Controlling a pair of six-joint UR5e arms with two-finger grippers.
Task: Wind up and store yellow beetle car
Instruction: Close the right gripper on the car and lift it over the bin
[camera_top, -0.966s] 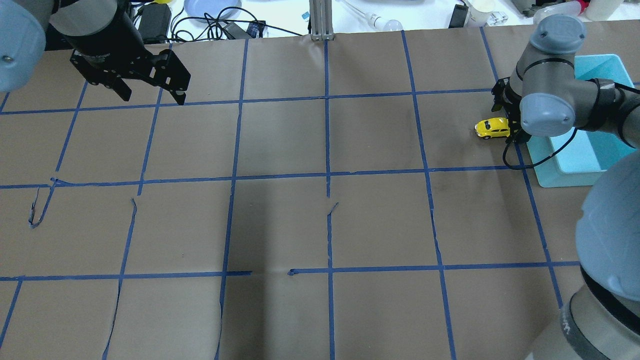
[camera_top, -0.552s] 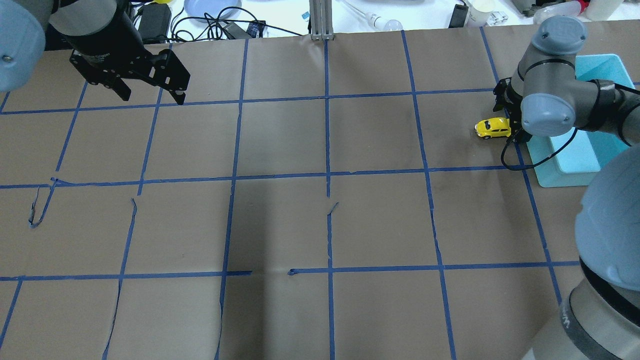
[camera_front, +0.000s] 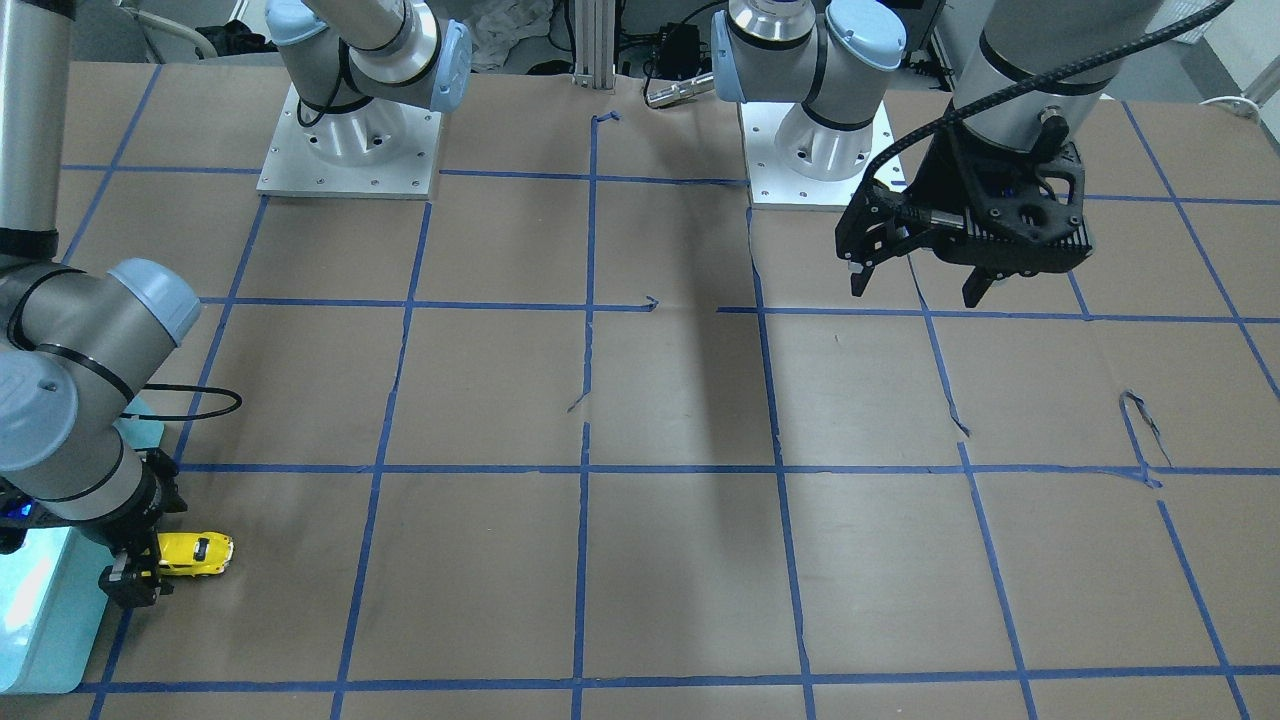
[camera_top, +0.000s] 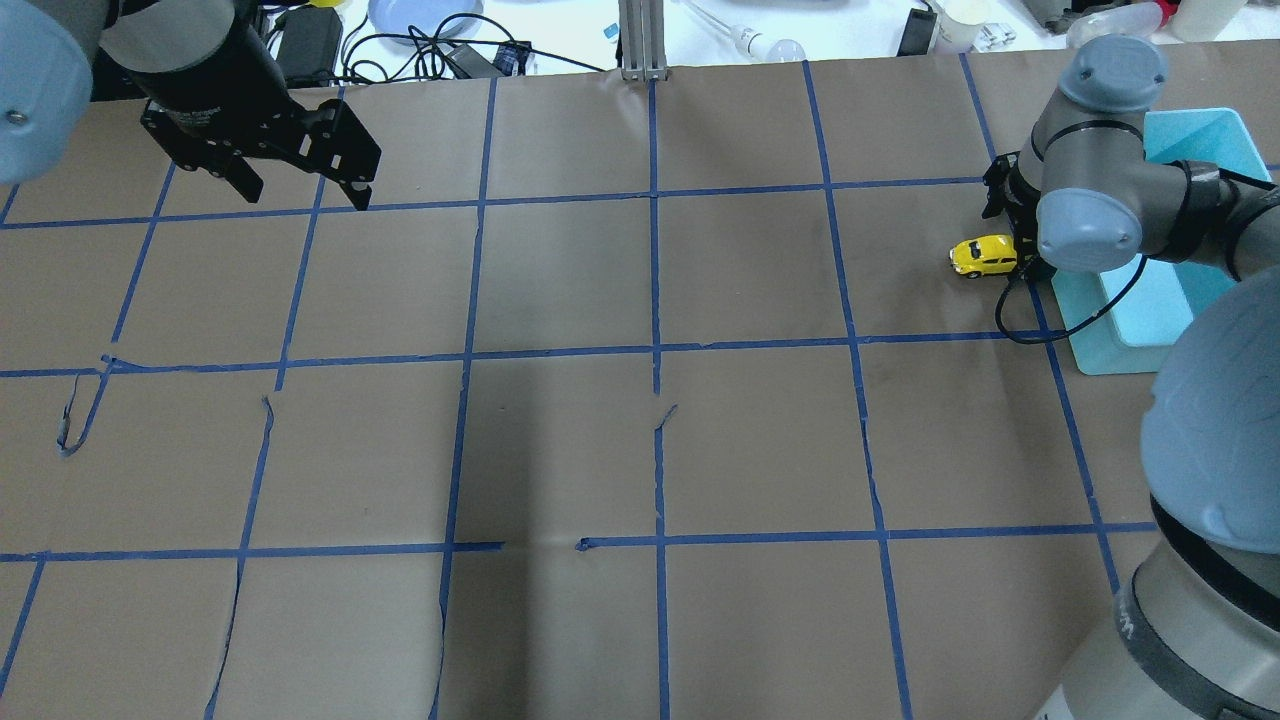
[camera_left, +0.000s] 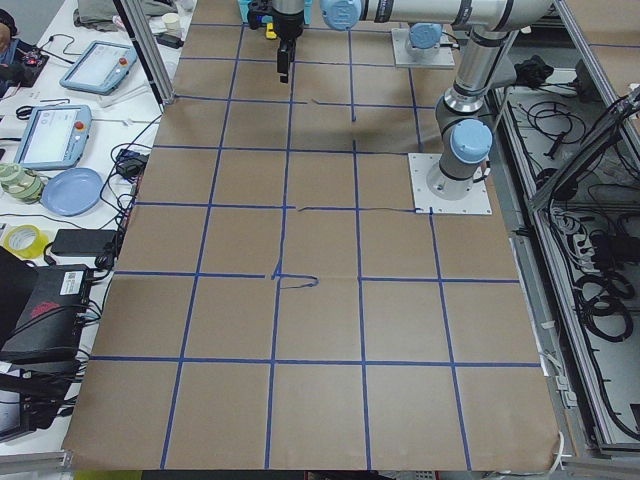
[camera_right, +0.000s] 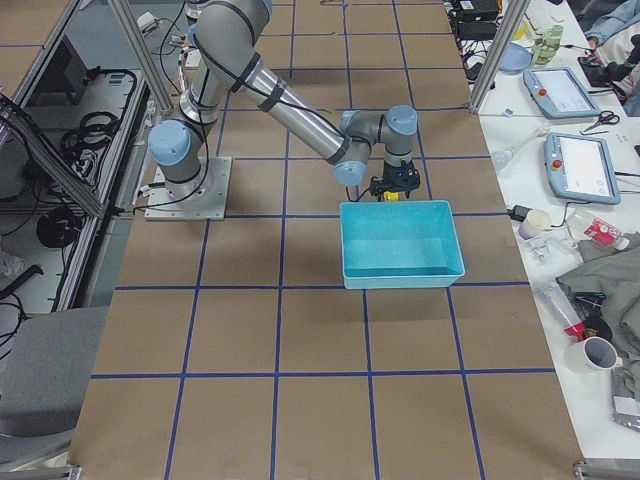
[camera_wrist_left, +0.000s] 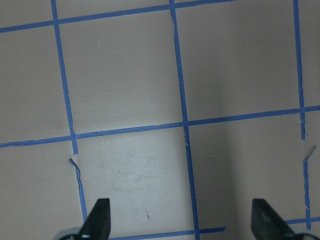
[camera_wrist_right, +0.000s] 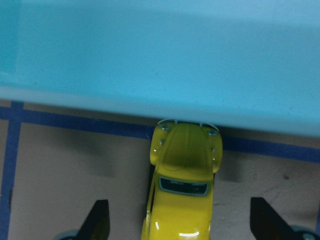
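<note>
The yellow beetle car (camera_wrist_right: 183, 165) sits on the brown paper with one end against the outer wall of the light-blue bin (camera_wrist_right: 160, 60). My right gripper (camera_wrist_right: 180, 212) is open, low over the car, with one finger on each side of its body and a gap to each. The car also shows in the overhead view (camera_top: 985, 255) and the front-facing view (camera_front: 195, 552), beside the right gripper (camera_front: 135, 560). My left gripper (camera_top: 300, 190) is open and empty, high over the far left of the table, and its wrist view shows only paper.
The bin (camera_top: 1150, 300) stands on the right part of the table, next to the car. Blue tape lines cross the brown paper (camera_top: 650, 350). Cables, a plate and bottles lie beyond the far edge (camera_top: 420, 30). Both arm bases (camera_front: 345, 150) stand on the robot's side.
The right arm's wrist and elbow shifted slightly. The car and bin stay in place. The left arm has not moved.
</note>
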